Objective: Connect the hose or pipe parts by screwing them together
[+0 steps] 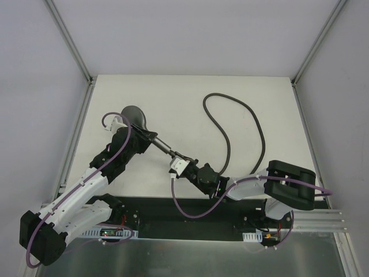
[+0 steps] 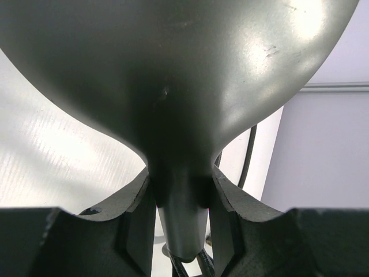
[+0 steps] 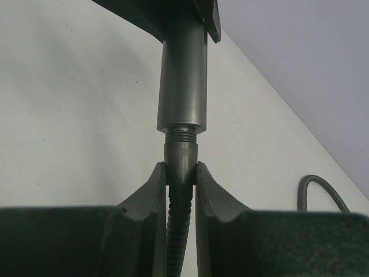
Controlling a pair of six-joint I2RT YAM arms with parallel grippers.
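Observation:
The dark grey shower head is held off the white table, its handle pointing right and toward me. My left gripper is shut on the handle just below the head; in the left wrist view the head's back fills the top and the handle sits between the fingers. My right gripper is shut on the hose's end fitting, which meets the handle's threaded end in line, with a few threads showing. The hose loops over the table behind.
Metal frame posts and grey walls close in the table on the left, right and back. A black base plate runs along the near edge. Purple cables hang along both arms. Another stretch of hose lies to the right gripper's right.

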